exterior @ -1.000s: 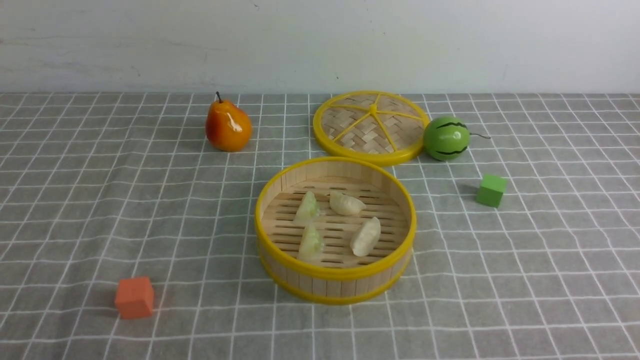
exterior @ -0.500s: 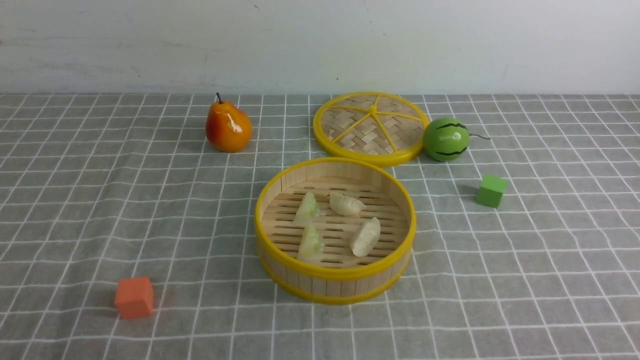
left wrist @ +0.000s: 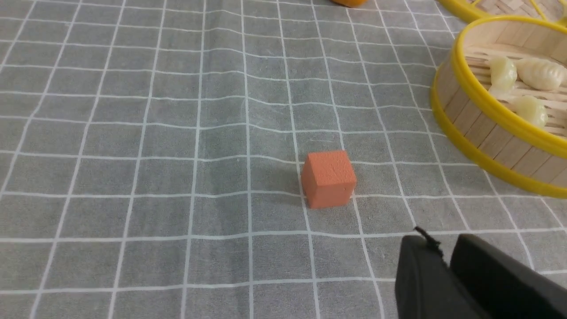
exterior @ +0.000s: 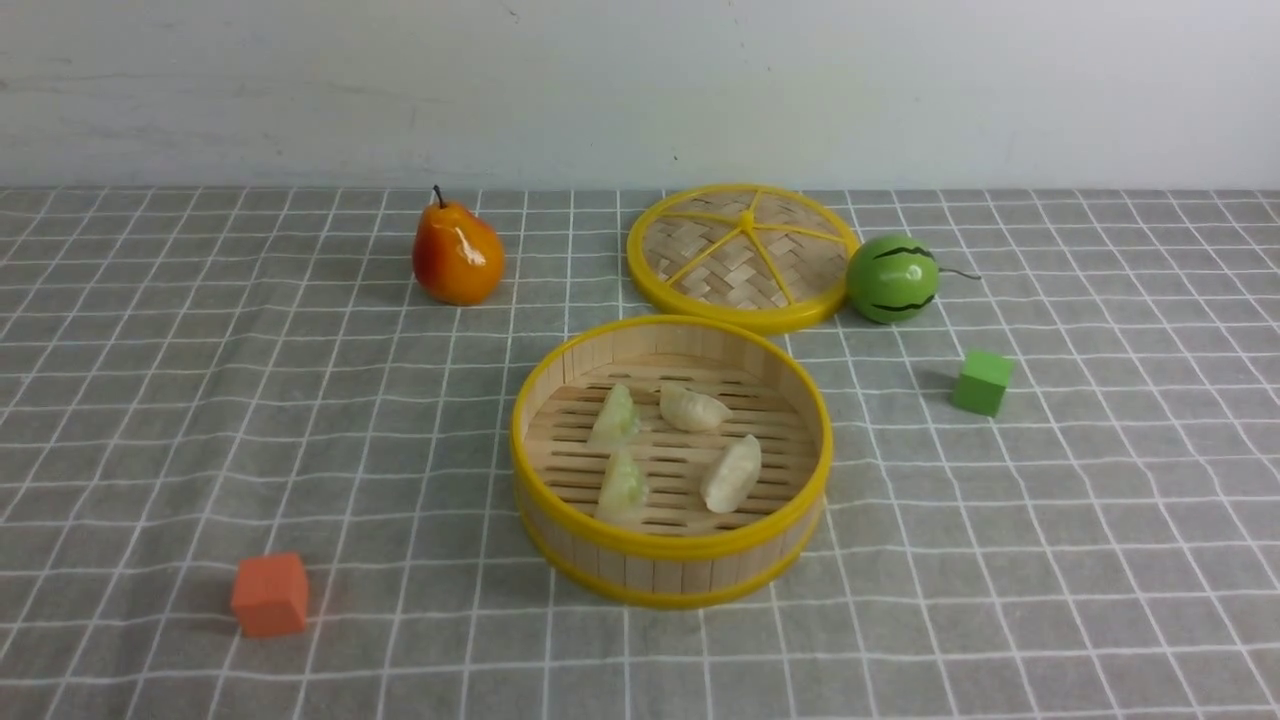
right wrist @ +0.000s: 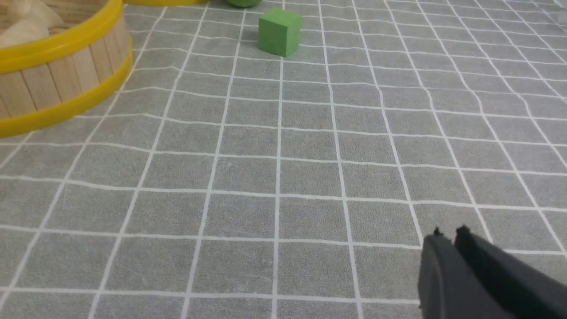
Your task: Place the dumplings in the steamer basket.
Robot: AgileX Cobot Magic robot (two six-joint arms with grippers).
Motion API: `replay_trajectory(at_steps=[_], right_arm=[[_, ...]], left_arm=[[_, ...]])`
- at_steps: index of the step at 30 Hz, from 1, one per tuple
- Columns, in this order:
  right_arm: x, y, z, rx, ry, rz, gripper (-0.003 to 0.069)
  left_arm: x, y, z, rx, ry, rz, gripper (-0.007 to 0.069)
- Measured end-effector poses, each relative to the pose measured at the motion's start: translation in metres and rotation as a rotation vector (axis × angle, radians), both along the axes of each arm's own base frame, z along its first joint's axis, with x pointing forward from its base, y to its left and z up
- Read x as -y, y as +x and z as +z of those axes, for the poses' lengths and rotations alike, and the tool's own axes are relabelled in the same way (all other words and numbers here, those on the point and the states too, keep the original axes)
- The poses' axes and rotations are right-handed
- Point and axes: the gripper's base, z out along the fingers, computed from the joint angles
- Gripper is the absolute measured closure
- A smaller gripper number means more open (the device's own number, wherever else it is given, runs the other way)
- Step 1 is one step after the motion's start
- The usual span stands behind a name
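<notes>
So we've got all four dumplings point(exterior: 668, 448) sitting inside the steamer basket point(exterior: 670, 545), two pale green ones on one side of the slatted floor and two cream ones on the other, none touching the wall as far as we can see. From the left claw point(left wrist: 445, 252), the basket is ahead and off toward the robot's right, well apart from the tips. From the right claw point(right wrist: 448, 237), the basket is ahead and off toward the robot's left, again well apart.

Both claws have nothing in them: the left one's fingers sit slightly open with a small gap between, while the right one is shut. Neither shows up in the front view.

Nearer to the left claw than the basket is an orange cube point(left wrist: 328, 178), just ahead of the tips on the grey checked counter point(exterior: 1050, 560). Well ahead of the right claw is a green cube point(right wrist: 280, 32). Beyond the basket lie the woven lid point(exterior: 742, 255), a toy watermelon point(exterior: 892, 278) touching the lid's rim, and a pear point(exterior: 456, 252).
</notes>
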Motion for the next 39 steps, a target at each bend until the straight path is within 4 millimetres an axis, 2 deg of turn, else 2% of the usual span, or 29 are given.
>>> replay_trajectory(at_steps=[4, 7, 9, 13, 14, 15, 16, 17, 19, 39], right_arm=[[0.000, 0.000, 0.000, 0.000, 0.000, 0.000, 0.0615], [0.000, 0.000, 0.000, 0.000, 0.000, 0.000, 0.0610], [0.000, 0.000, 0.000, 0.000, 0.000, 0.000, 0.0607], [0.000, 0.000, 0.000, 0.000, 0.000, 0.000, 0.0601], [0.000, 0.000, 0.000, 0.000, 0.000, 0.000, 0.0599], [0.000, 0.000, 0.000, 0.000, 0.000, 0.000, 0.0596], [0.000, 0.000, 0.000, 0.000, 0.000, 0.000, 0.0596], [0.000, 0.000, 0.000, 0.000, 0.000, 0.000, 0.0596], [0.000, 0.000, 0.000, 0.000, 0.000, 0.000, 0.0590], [0.000, 0.000, 0.000, 0.000, 0.000, 0.000, 0.0562]], left_arm=[[-0.005, -0.009, -0.002, 0.058, -0.055, 0.048, 0.0522], [-0.012, -0.022, 0.000, 0.186, -0.098, 0.141, 0.0518], [-0.011, -0.025, -0.006, 0.229, -0.119, 0.171, 0.0518], [-0.007, -0.020, -0.032, 0.247, -0.103, 0.185, 0.0541], [-0.006, -0.017, -0.043, 0.231, -0.089, 0.180, 0.0566], [-0.004, -0.013, -0.060, 0.209, -0.054, 0.163, 0.0622], [-0.004, -0.011, -0.073, 0.182, -0.032, 0.151, 0.0638], [-0.004, -0.011, -0.073, 0.182, -0.032, 0.151, 0.0638], [-0.002, -0.010, -0.091, 0.126, -0.011, 0.125, 0.0638], [-0.001, -0.011, -0.095, 0.096, 0.007, 0.110, 0.0638]])
